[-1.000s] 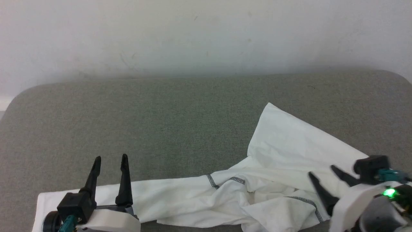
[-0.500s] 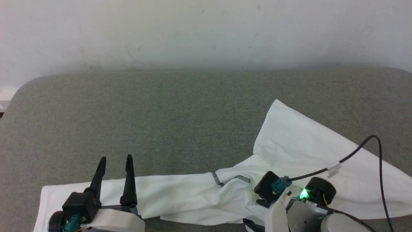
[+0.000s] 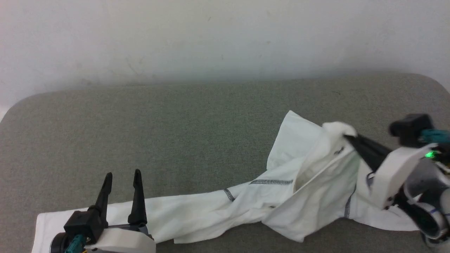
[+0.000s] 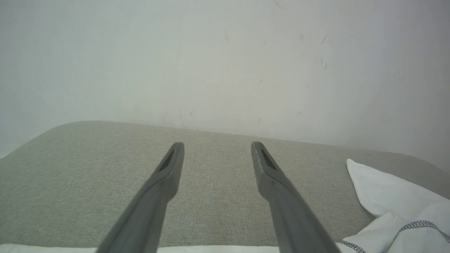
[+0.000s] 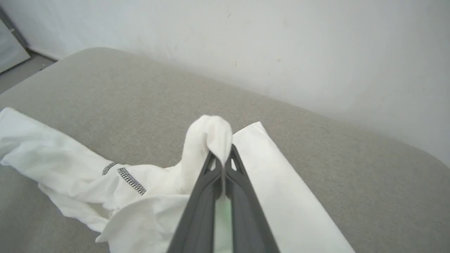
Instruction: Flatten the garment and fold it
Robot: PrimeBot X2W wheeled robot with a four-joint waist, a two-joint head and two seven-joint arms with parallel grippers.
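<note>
the garment [image 3: 309, 196] lies crumpled across the lower part of the head view, from the lower left corner to the right edge, on a grey fabric surface [image 3: 175, 133]. a long white stretch runs flat along the bottom left, while the bulk at centre right is bunched and partly raised. a flat pointed flap reaches up toward the middle right of the frame. grey-and-white seam stitching [image 3: 270, 182] shows in short bands near the lower centre and as a curved line at the lower right.

the right gripper [image 3: 348, 136], at the right of the head view, is clamped on a small bunch of the white cloth, which pokes out past its fingertips. in the right wrist view the two dark fingers meet with fabric pinched between them, and cloth drapes from the pinch down to the surface.

the left gripper [image 3: 121, 174] sits at the lower left, fingers pointing up the frame, spread apart and holding nothing, its base over the flat strip of cloth. a pale wall [image 3: 211, 35] rises behind the surface across the top.
</note>
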